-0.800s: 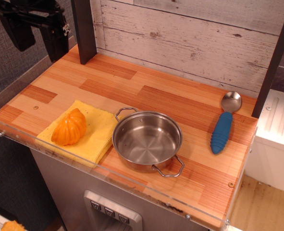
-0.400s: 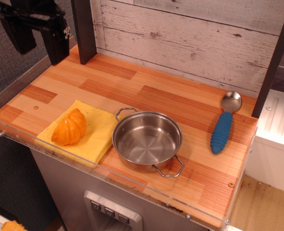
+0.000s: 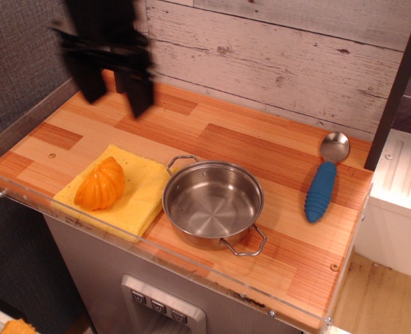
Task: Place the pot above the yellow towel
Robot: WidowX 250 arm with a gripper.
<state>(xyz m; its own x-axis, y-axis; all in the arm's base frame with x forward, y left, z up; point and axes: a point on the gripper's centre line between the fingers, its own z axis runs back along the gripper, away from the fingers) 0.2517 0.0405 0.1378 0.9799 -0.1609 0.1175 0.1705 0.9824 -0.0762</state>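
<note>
Sitting beside yellow towel (image 3: 141, 197): pot (image 3: 213, 203), unlabelled.

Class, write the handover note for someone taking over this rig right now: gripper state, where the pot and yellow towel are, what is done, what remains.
Gripper: blurred, jaws apart, holding nothing, above the counter's back left.
Pot: upright, empty, near the front edge, touching the towel's right edge.
Yellow towel: flat at front left, with an orange pumpkin toy on it.
Blue-handled spoon: lying at right.
Done: nothing yet; pot not grasped.
Left: grip the pot, set it beyond the towel.
</note>
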